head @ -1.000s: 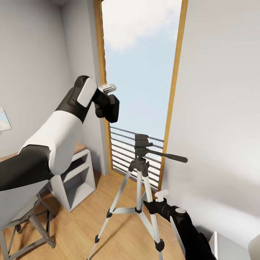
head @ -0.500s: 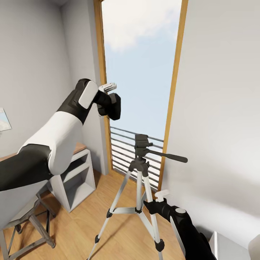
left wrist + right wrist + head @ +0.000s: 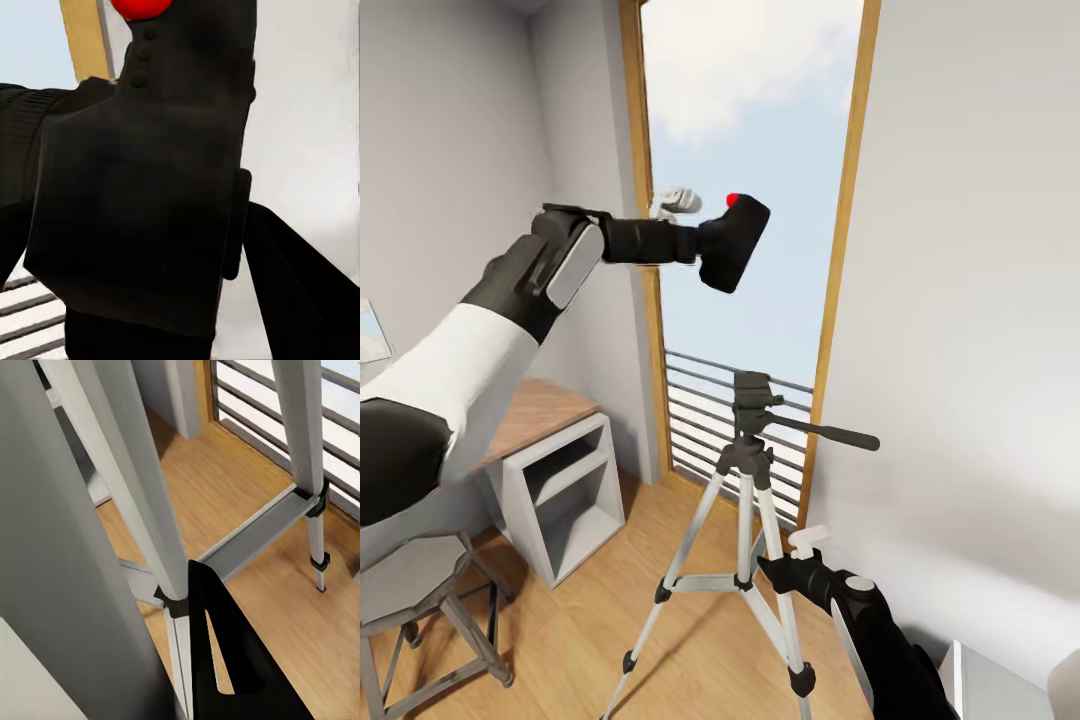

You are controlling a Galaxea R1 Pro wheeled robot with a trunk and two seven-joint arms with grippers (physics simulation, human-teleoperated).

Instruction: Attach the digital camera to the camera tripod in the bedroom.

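The digital camera (image 3: 732,243), black with a red dot on top, hangs in the air before the window, well above the camera tripod (image 3: 748,455). My left gripper (image 3: 712,245) is shut on it at the end of the outstretched arm. Up close in the left wrist view, the camera body (image 3: 150,187) sits between dark fingers (image 3: 300,292). The tripod stands on the wood floor, its black head (image 3: 752,392) bare and its pan handle (image 3: 830,433) pointing right. My right gripper (image 3: 778,567) is low at the tripod's right leg (image 3: 97,510), which runs close beside one black finger (image 3: 225,660).
A tall wood-framed window (image 3: 840,250) with a grey railing (image 3: 700,420) is behind the tripod. A white shelf unit with a wooden top (image 3: 560,480) stands at the left wall, a grey octagonal stool (image 3: 420,590) in front of it. A pale wall (image 3: 980,350) closes the right side.
My left arm has stretched out to the right, carrying the camera from near the window frame to a spot high above the tripod head. The right arm and tripod have not moved.
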